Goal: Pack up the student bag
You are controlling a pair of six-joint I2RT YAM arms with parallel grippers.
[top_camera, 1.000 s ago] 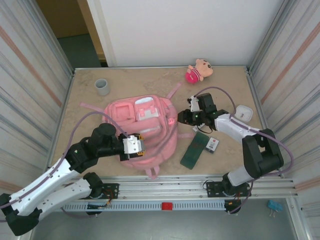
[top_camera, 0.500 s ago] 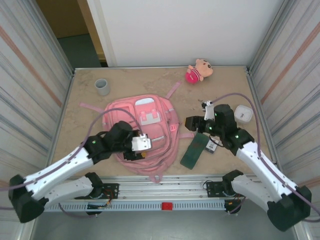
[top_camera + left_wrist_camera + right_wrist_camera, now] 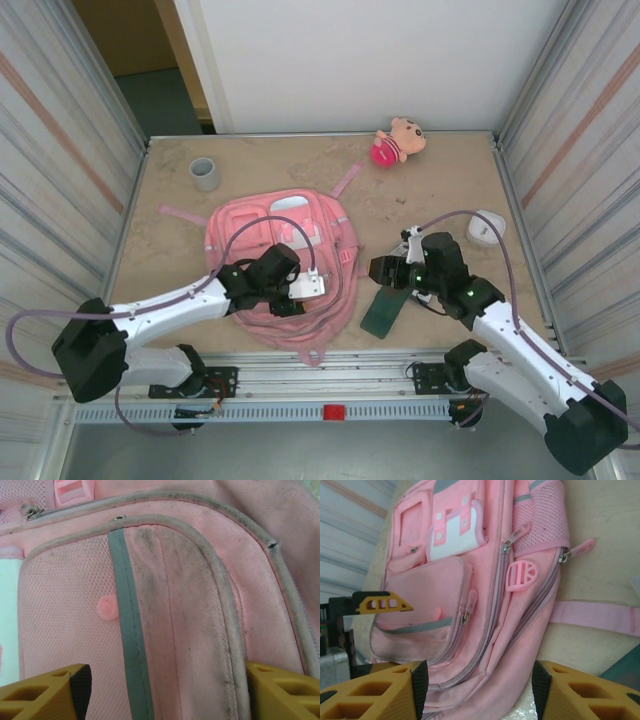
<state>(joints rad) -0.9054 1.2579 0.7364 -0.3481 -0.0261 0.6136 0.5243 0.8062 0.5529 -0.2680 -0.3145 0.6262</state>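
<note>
Now left tool point(image 3: 318, 287) seems farther across student bag point(image 3: 240, 236).

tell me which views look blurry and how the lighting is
top external: even, diffuse light, soft shadows, large soft pink fabric backpack sharp; left wrist: mesh weave crisp, left gripper slightly soft; right wrist: backpack sharp, right gripper near and softer
</note>
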